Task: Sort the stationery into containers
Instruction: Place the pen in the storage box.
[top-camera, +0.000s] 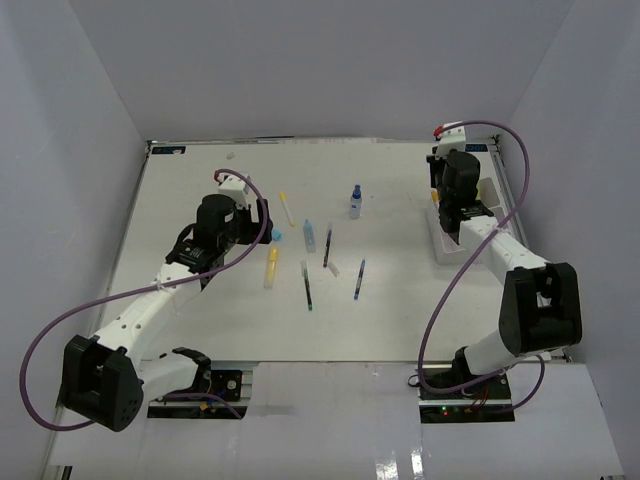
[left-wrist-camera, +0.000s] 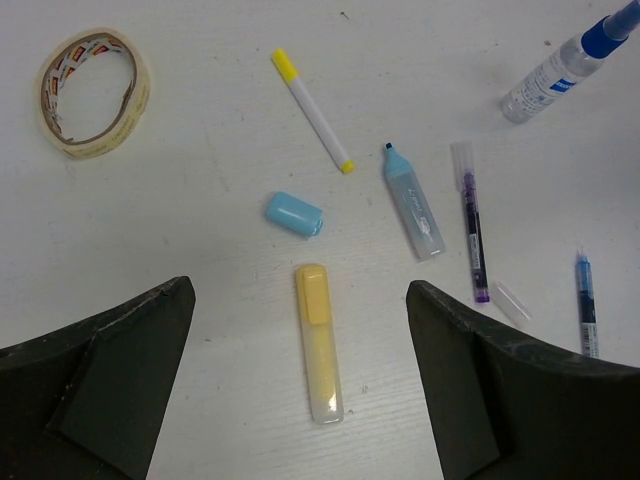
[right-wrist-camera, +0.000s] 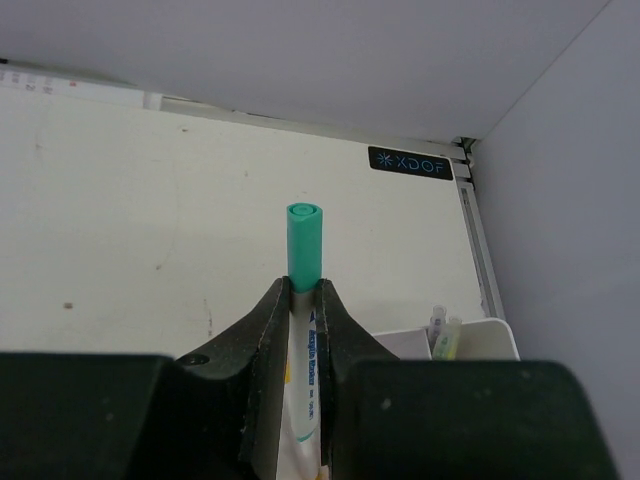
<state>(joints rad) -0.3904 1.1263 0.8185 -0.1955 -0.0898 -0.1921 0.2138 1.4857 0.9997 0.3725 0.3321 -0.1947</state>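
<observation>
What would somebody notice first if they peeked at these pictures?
The right claw pinches a teal-capped marker, its cap poking out past the fingers, close to the white box at the table's far right. The left claw hangs wide open over scattered pens, with a yellow highlighter lying right between its fingers. A tape roll lies off to one side.

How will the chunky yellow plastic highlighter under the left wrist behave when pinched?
The yellow plastic highlighter is probably stiff and light, being a short thick plastic barrel. Its flattish, squared cap suggests little rolling. The smooth translucent body may slip when gripped.
</observation>
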